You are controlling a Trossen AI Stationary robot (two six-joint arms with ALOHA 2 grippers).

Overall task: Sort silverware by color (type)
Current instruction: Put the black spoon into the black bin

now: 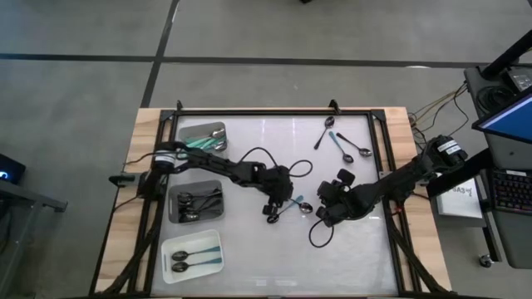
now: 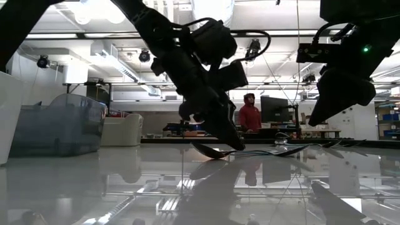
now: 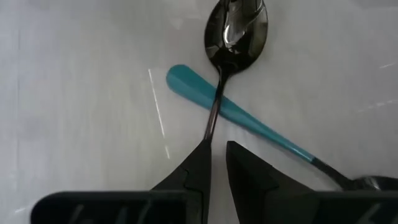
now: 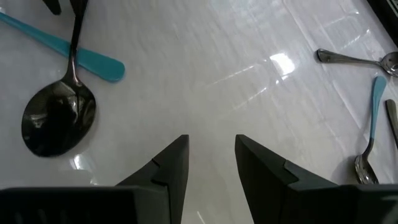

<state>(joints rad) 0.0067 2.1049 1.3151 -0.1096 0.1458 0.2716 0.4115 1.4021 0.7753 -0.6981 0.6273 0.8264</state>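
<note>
Left gripper point(image 1: 274, 209): at the table's middle, fingers point(image 3: 193, 177) slightly apart at the thin handle of a black-handled spoon point(image 3: 233, 37); the bowl lies on the table ahead of the fingertips
Teal spoon point(image 3: 239, 115): flat on the table, crossed under the black-handled spoon's shaft; its metal bowl sits beside the left gripper's fingers
Right gripper point(image 1: 326, 214): just right of the crossed pair, low over the table; jaws apart with nothing between them
Far-right spoons point(image 1: 341, 141): a loose group near the far right corner of the white table point(image 1: 249, 257); a teal-handled one, a dark one and silver ones
Far tray point(image 1: 202, 137): grey, at the far left; holds teal-handled spoons
Middle tray point(image 1: 196, 202): grey, left side; holds dark spoons
Near tray point(image 1: 193, 256): white, near left; holds spoons, at least one teal-handled
Person point(image 2: 249, 115): standing in a red top in the room beyond the table
</note>
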